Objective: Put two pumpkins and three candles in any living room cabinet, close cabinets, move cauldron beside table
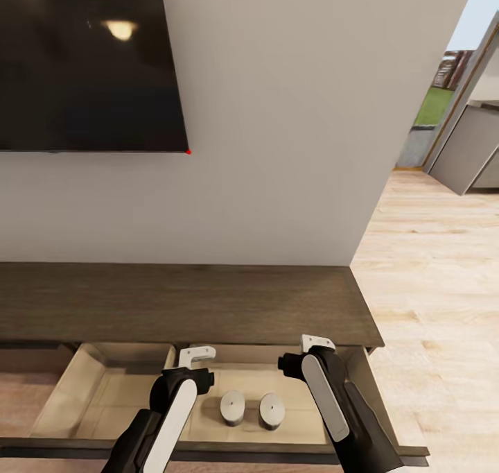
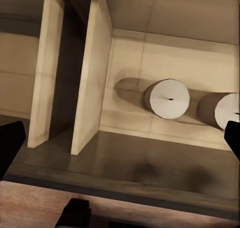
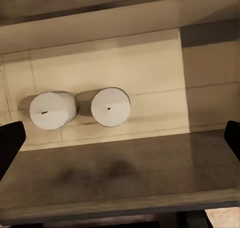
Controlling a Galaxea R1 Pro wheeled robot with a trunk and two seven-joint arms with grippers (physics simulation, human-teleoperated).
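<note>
Fingers above drawered candles

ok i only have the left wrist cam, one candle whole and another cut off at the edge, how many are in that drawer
observer: two. In the head view a left candle and a right candle stand side by side in the right drawer.
operator: where's the right arm
observer: the right gripper hangs over the back of that same drawer, jaws open, nothing in them.
operator: anything above the cabinet i could hit
observer: a dark screen is mounted on the wall above the cabinet top, towards its left end.
</note>
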